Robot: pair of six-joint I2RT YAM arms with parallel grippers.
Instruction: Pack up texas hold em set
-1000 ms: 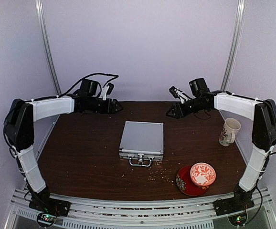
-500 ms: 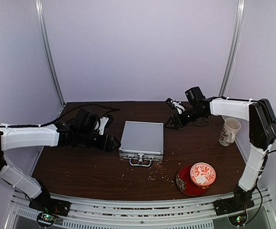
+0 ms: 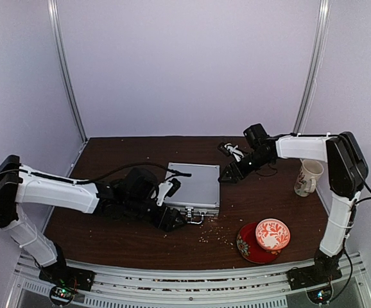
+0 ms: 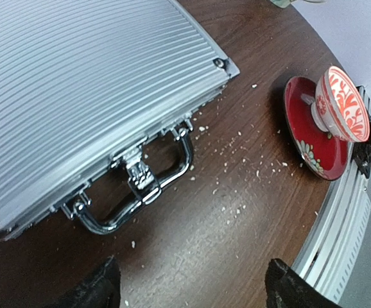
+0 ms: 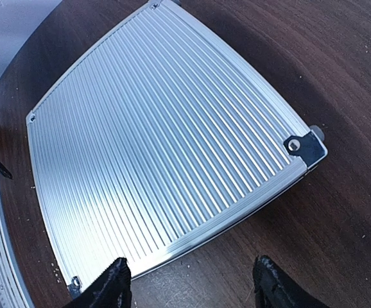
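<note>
One case (image 3: 198, 183) lies flat near the middle of the surface (image 3: 108, 154). Its ribbed silver lid is shut, so what it holds is hidden. Its one chrome handle (image 4: 152, 190) lies on the wood at the near edge.

There is one bowl (image 3: 272, 233), one saucer (image 3: 246, 249) and one mug (image 3: 309, 176). The bowl stands on the red saucer at the near right, well apart from the case. From above, only the bowl's red-and-white pattern shows inside. The mug stands upright at the right edge, and its inside cannot be seen. Many pale crumbs (image 3: 211, 239) lie scattered between the handle and the saucer.

There are two pincers. The left pincer (image 3: 172, 218) is low at the case's near edge, just left of the handle. In the left wrist view its fingers (image 4: 102, 285) stand apart over bare wood, with nothing between them. The right pincer (image 3: 227, 174) is at the case's far right corner. Its fingers (image 5: 112, 285) also stand apart, clamped on nothing. Whether either pincer touches the case cannot be told.
</note>
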